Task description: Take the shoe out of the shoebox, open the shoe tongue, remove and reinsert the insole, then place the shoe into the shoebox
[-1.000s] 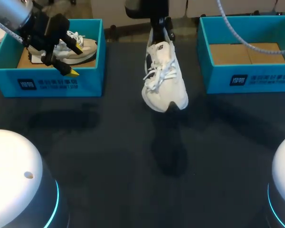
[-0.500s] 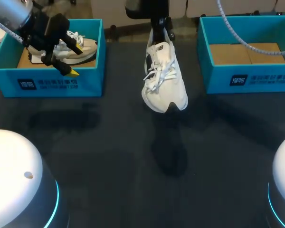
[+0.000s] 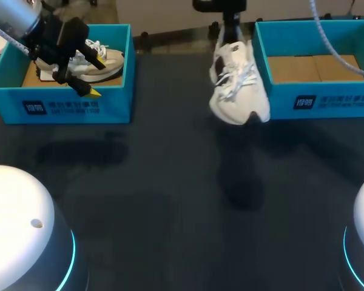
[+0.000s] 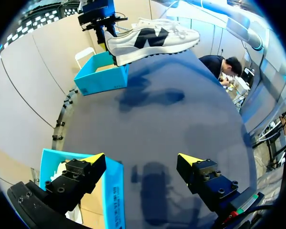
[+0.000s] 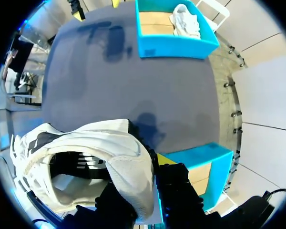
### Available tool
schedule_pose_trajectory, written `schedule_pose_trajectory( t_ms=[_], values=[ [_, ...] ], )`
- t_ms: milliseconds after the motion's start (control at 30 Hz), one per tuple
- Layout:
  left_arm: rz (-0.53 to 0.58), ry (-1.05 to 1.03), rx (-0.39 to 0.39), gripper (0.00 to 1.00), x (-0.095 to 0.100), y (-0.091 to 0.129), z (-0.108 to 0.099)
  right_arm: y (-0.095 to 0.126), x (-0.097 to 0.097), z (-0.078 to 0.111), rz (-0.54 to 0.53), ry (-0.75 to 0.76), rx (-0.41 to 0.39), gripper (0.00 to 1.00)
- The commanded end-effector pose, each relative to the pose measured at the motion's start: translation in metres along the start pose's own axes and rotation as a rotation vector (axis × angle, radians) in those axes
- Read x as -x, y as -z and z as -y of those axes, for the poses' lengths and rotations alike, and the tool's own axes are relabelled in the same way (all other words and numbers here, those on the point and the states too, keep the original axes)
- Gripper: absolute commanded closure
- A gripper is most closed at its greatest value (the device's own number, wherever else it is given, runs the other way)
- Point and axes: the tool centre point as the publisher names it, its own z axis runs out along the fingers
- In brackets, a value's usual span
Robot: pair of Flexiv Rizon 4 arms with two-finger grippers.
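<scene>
A white laced shoe [image 3: 238,85] hangs toe-down above the table, held at the heel by my right gripper [image 3: 230,33], just left of the right blue shoebox [image 3: 315,103]. In the right wrist view the heel collar [image 5: 128,167] is pinched between the fingers of the shut gripper [image 5: 144,168], with that box [image 5: 200,157] below and beside it. From the left wrist view the shoe [image 4: 152,38] shows side-on, far ahead. My left gripper [image 3: 97,77] hovers open over the left shoebox's [image 3: 67,106] front wall, its fingers [image 4: 93,158] wide apart and holding nothing.
The left shoebox holds another pale shoe [image 3: 103,60] on its cardboard floor. The right shoebox shows only a brown cardboard floor [image 3: 309,66]. Dark tabletop [image 3: 170,182] stretches between and in front of the boxes.
My right arm has carried the hanging shoe to the right and slightly away, up against the right shoebox's left wall. The left arm has not moved.
</scene>
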Motion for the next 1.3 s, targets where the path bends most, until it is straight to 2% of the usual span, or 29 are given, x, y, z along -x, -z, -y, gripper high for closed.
schedule_pose_trajectory(
  t_ms=[33,267,400,667,800,1300],
  values=[
    [0.001,-0.001,0.002,0.00,-0.001,0.000,0.000,0.000,0.008,0.024,-0.007,-0.016,0.017,1.00],
    [0.001,-0.001,0.002,0.00,-0.001,0.000,0.000,-0.001,0.019,0.071,-0.004,-0.070,-0.014,1.00],
    [0.001,-0.001,0.002,0.00,-0.001,0.000,0.000,-0.001,0.023,0.094,0.007,-0.081,-0.006,1.00],
    [0.001,-0.001,0.002,0.00,-0.001,0.000,0.000,-0.003,0.038,0.135,0.076,0.019,-0.002,1.00],
    [0.001,-0.001,0.002,0.00,-0.001,0.000,0.000,-0.008,0.044,0.152,0.118,0.078,0.039,1.00],
    [0.001,-0.001,0.002,0.00,-0.001,0.000,0.000,-0.008,0.044,0.152,0.118,0.078,0.039,1.00]
  ],
)
